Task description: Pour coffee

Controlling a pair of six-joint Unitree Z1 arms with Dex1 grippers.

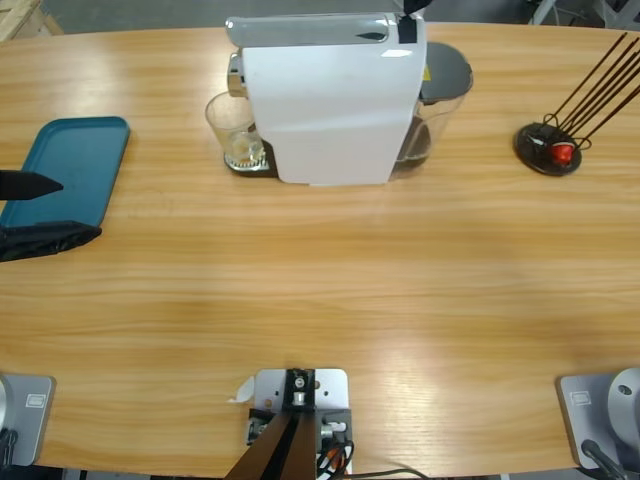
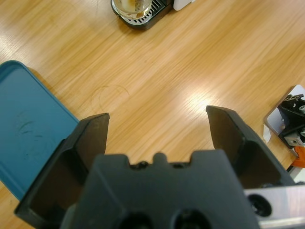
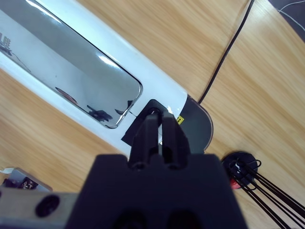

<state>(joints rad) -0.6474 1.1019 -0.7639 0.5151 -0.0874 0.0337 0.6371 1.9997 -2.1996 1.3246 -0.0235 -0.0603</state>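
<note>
Left gripper [image 2: 157, 126] wide open over tabletop [image 1: 400, 300]; right gripper [image 3: 159, 126] closed atop coffee machine [image 1: 330, 100]; glass [image 1: 235, 130] beneath spout.

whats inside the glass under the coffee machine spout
The glass on the drip tray looks almost empty, with only a pale trace at its bottom. The coffee machine hides the spout above it.
</note>
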